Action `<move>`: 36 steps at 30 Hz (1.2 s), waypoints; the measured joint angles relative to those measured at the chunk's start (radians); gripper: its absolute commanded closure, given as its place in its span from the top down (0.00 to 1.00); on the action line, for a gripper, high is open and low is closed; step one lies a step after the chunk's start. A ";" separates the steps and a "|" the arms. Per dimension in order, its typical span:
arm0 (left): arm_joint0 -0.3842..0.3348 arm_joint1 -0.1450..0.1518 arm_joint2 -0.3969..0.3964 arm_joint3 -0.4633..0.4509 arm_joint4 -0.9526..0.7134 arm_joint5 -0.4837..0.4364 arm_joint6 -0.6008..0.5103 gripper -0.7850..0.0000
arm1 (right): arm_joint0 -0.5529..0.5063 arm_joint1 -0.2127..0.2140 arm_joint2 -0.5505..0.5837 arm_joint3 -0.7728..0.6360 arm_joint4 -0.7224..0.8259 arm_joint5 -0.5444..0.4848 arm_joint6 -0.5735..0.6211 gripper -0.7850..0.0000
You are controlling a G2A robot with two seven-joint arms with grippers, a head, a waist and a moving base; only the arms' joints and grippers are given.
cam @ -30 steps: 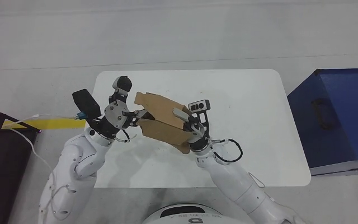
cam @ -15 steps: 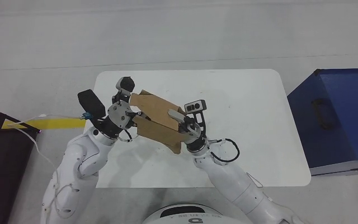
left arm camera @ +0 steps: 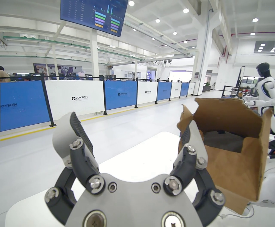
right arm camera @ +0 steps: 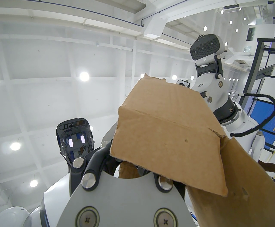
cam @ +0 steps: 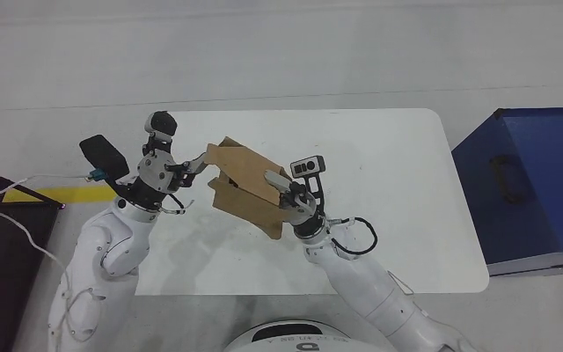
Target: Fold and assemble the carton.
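Carton (cam: 249,185): plain brown cardboard. Tabletop (cam: 396,176): white. Left gripper (left arm camera: 131,126): silver plate, black ribbed pads (left arm camera: 82,135). Crate (cam: 519,176) beside tabletop: blue. Floor stripe (cam: 62,193) beside tabletop: yellow.

White rounded table (cam: 396,176) on pale grey floor (cam: 264,53). Yellow floor line (cam: 70,193) off one end, blue bin (cam: 519,189) off the other. Blue and white barrier panels (left arm camera: 120,94) beyond. Screen (left arm camera: 94,14) hangs overhead. White ceiling (right arm camera: 43,53), round lamps (right arm camera: 84,76) lit.

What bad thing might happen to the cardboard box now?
Only the right claw grips the carton, held up over the table, and the left claw is open beside it, so it might slip or sag. The carton's top edge looks ragged; a hard push there might tear it.
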 measured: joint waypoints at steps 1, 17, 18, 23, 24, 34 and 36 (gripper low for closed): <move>0.005 0.000 -0.010 0.000 -0.002 0.000 0.000 1.00 | -0.002 0.000 0.001 -0.004 -0.001 0.004 -0.006 0.00; 0.038 -0.004 -0.003 -0.045 -0.055 -0.009 -0.027 1.00 | -0.054 -0.008 0.065 -0.007 0.219 0.070 0.052 0.00; 0.037 -0.004 -0.003 -0.048 -0.063 -0.009 -0.032 1.00 | -0.056 -0.009 0.067 -0.004 0.229 0.075 0.059 0.00; 0.037 -0.005 0.000 -0.079 -0.085 -0.011 -0.050 1.00 | -0.060 -0.011 0.079 0.014 0.214 0.079 0.069 0.00; 0.038 -0.005 0.003 -0.087 -0.082 -0.012 -0.052 1.00 | -0.059 -0.011 0.082 0.019 0.194 0.074 0.064 0.00; 0.006 -0.009 0.077 -0.111 0.086 0.006 -0.073 1.00 | -0.066 -0.012 0.085 0.024 0.029 0.062 -0.007 0.00; 0.001 -0.010 0.096 -0.107 0.123 0.016 -0.075 1.00 | -0.069 -0.012 0.085 0.020 0.020 0.064 -0.009 0.00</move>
